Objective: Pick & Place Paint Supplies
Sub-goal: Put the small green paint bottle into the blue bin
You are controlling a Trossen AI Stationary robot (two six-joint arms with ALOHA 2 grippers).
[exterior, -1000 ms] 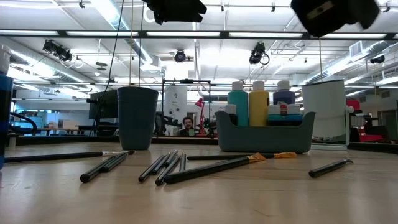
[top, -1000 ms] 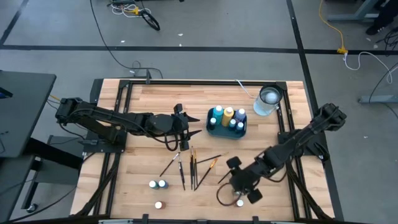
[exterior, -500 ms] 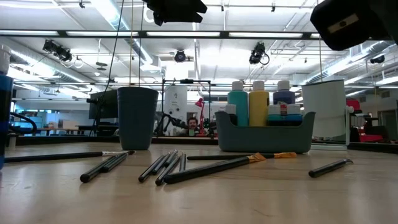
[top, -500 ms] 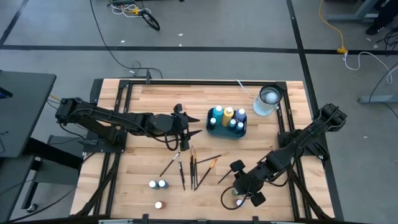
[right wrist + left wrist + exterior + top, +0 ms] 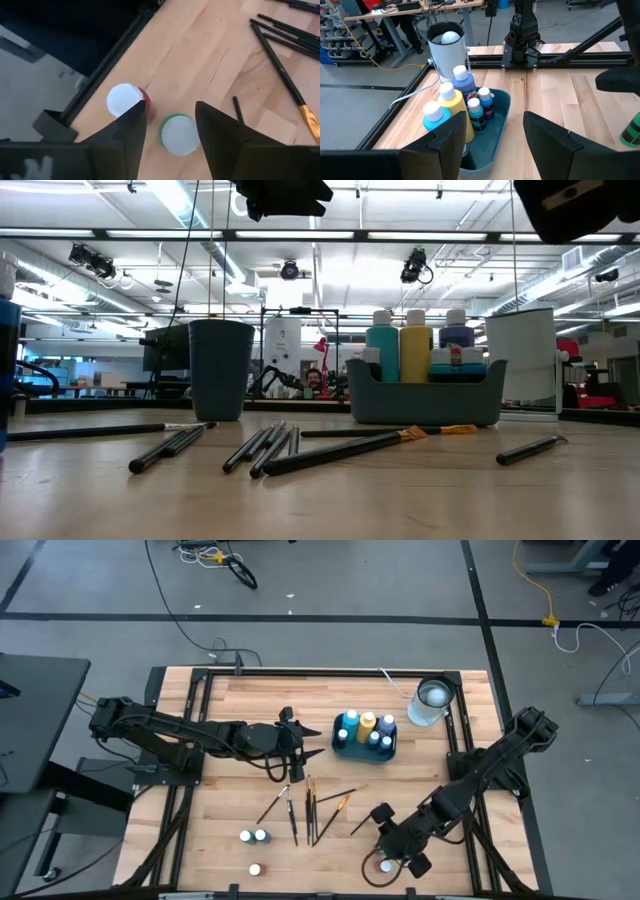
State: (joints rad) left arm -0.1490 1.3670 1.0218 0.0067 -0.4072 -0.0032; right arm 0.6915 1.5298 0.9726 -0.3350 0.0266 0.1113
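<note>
Only the right wrist view is showing the green bottle (image 5: 179, 134) standing between the right gripper (image 5: 170, 125)'s open, empty fingers, which are pointing down.

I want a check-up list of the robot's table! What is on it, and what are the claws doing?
Surface: wooden table inside a black frame.
Job's things: caddy with bottles; loose brushes mid-table; two blue bottles and a red-labelled bottle near the front edge; green bottle and red bottle under the right arm.
Clutter: white cup at the far right corner; dark cup in the low view.
Grippers: left gripper open, facing the caddy; right gripper open, above the green bottle.
Cables: several on the floor.
Surroundings: workshop; a person far behind.
</note>
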